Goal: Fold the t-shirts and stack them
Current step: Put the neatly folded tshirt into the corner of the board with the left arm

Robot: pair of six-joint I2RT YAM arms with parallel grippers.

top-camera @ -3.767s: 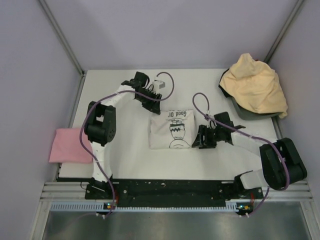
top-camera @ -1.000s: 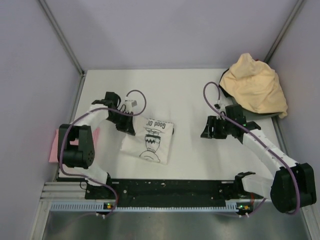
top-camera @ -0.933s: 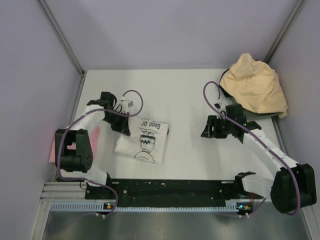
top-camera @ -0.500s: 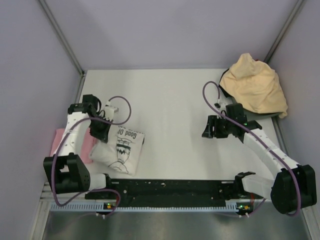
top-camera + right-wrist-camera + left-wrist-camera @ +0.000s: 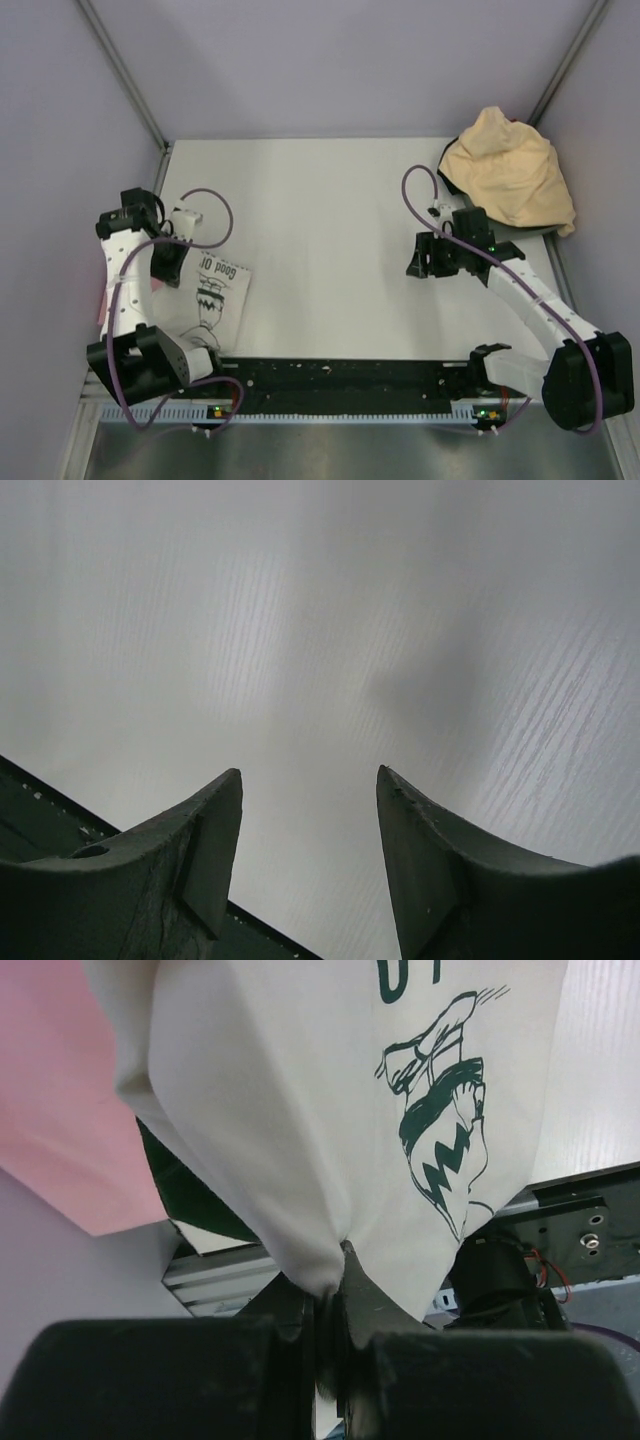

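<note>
Table (image 5: pixel 330 200) first, white and broad under both arms. Far right corner: pale yellow-tan tee (image 5: pixel 510 175), heaped loose over a dark bin (image 5: pixel 495 228), not yet folded. Probably light and floppy, so best taken by a hem or shoulder seam, not the bunched crown. Over at the near left edge: white tee (image 5: pixel 215 295), folded small, cartoon print up, pinched at one corner fold, with dark green cloth (image 5: pixel 180 1190) peeking from under it. Soft, no stiffness at all, likely to sag and spill open if swung. Safer held on a doubled edge, as here. Beside and behind it, pink tee (image 5: pixel 60 1110), lying flat at the left side, probably the base of the stack; touching or not, cannot tell. Left gripper (image 5: pixel 335 1280) clamped hard on the white tee's fold. Right gripper (image 5: pixel 310 820) spread wide, nothing between the fingers, hovering over the table top, near the yellow-tan heap.
</note>
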